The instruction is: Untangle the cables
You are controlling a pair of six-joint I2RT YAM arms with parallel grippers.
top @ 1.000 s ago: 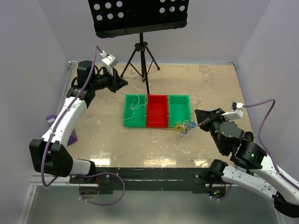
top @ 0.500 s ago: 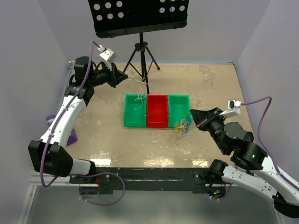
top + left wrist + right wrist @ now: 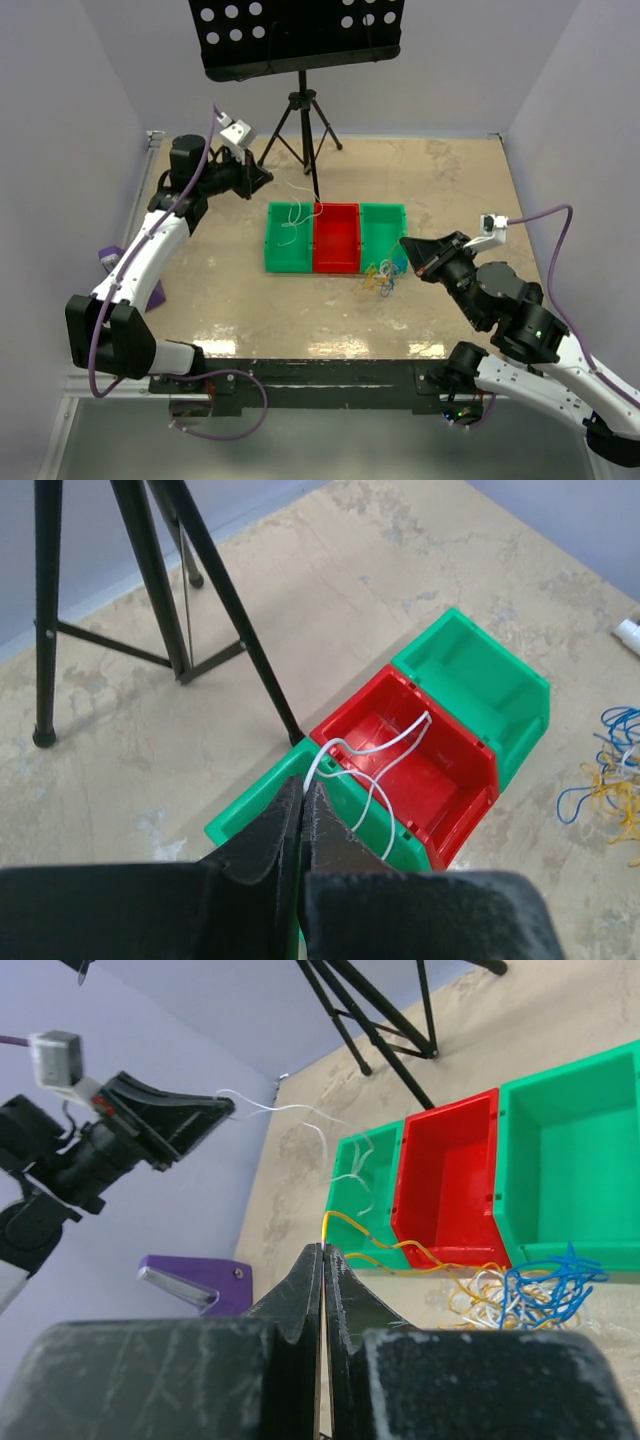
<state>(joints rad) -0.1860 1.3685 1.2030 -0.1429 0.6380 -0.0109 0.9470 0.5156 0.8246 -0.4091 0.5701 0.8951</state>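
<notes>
Fingers of the right gripper (image 3: 323, 1250) are pinching shut on a yellow-orange strand (image 3: 400, 1245), which is running from the tips toward the cables (image 3: 383, 279) hanging clumped above the table (image 3: 450, 180), just in front of the red bin (image 3: 337, 262) and the right green bin (image 3: 383, 212). I am judging the coming pull as lying along that strand, away from the clump, and this arm is much the nearer. Far back, the left gripper (image 3: 300, 785) is clamping a white strand (image 3: 385, 742) that is drooping over the left green bin (image 3: 272, 252), well apart from the clump.
</notes>
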